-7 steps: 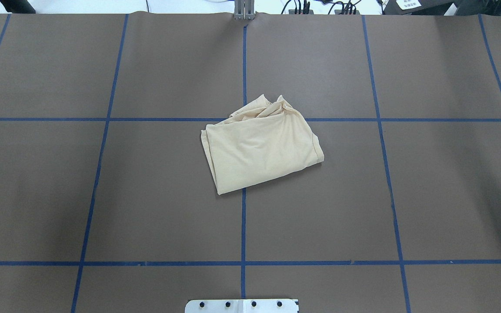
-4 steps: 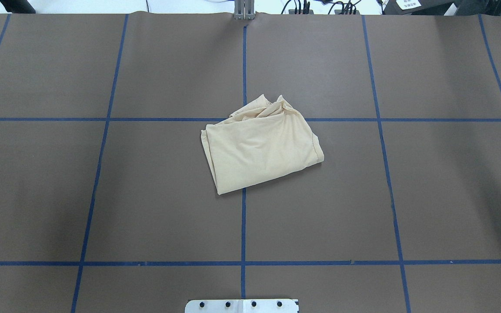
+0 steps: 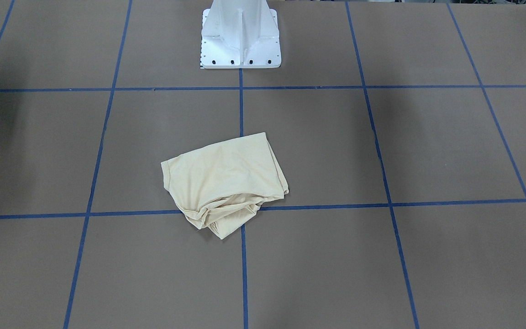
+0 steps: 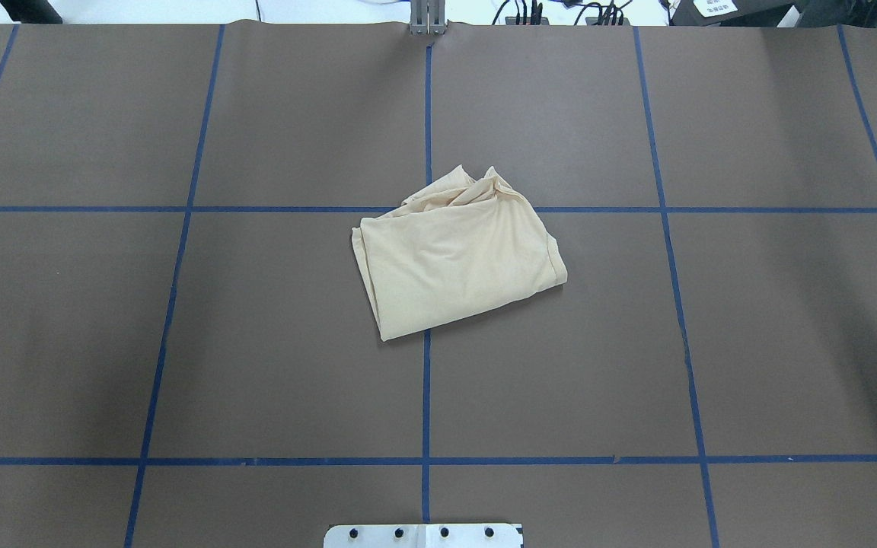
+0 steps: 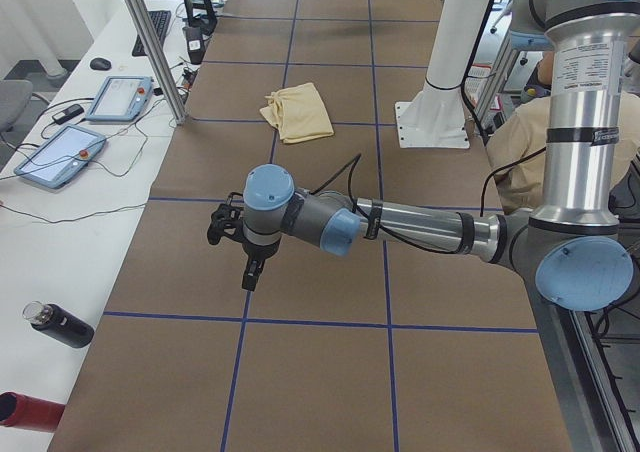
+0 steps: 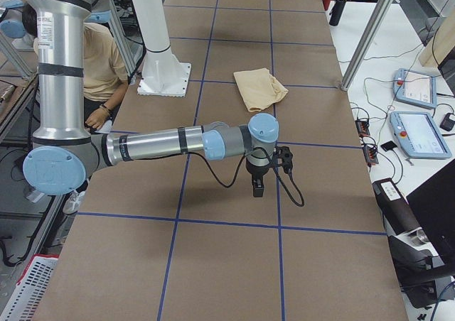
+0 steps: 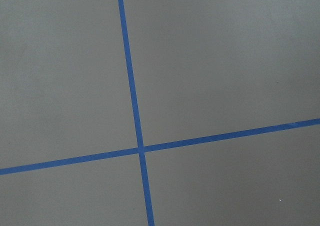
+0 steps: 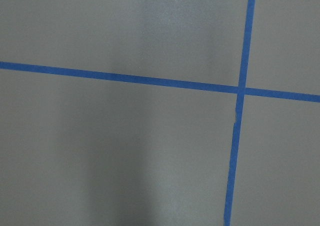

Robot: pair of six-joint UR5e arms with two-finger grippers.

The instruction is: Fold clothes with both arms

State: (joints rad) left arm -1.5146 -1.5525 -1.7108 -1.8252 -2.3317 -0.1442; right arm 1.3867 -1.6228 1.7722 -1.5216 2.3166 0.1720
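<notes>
Big brown paper-covered table [image 4: 180, 342] with a blue tape grid [image 4: 425, 396]. The silver-tube left arm [image 5: 420, 227] and right arm [image 6: 153, 145] hang over its opposite ends. The crumpled cream T-shirt [image 4: 454, 262] sits mid-table, well apart from both, wide brown margins all round. Black left gripper [image 5: 249, 275] and right gripper [image 6: 257, 186]: can't tell if they're spread or closed.

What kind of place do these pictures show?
Most likely a robotics laboratory: a robot arm reaches over a brown table marked with a blue tape grid, and control tablets lie on the side bench.
</notes>
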